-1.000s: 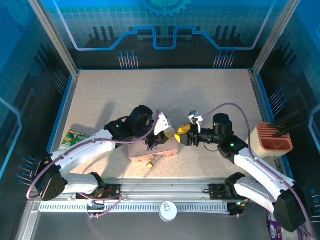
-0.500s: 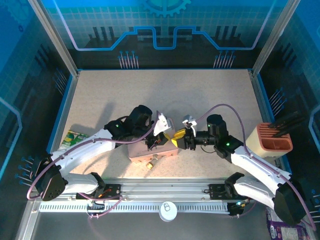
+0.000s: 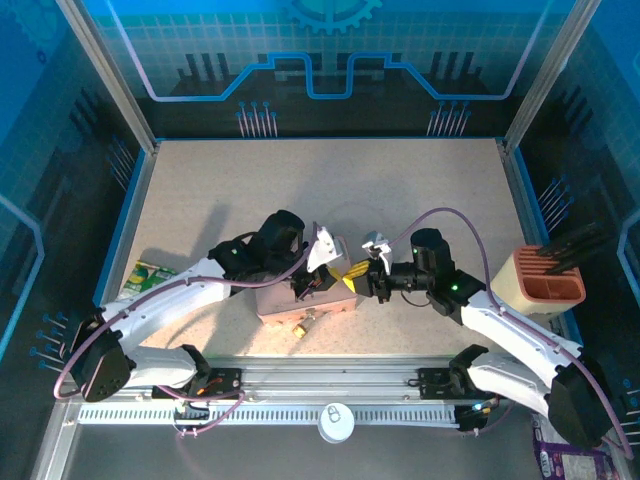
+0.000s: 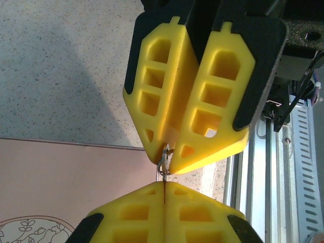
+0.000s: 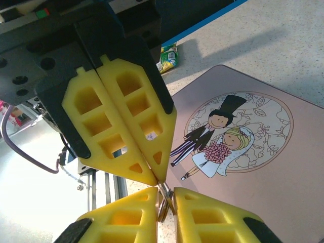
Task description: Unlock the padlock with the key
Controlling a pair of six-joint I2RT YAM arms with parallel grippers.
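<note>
Top camera looks down; close wrist cameras share pink tin (image 5: 263, 167).

The right gripper (image 5: 166, 193) is closing on the thin key (image 5: 163, 200) from the side, tip to tip with the closed left gripper (image 5: 158, 177), at the pink tin's (image 5: 263, 167) edge.

The padlock (image 3: 304, 326), a tiny brass body with a silver shackle, lies on the table (image 3: 400, 190) at the lower centre of the top view. The key (image 4: 163, 163), thin, dark and ring-headed, stands upright low in the left wrist view, its blade clamped in the left gripper (image 4: 164, 186).
</note>
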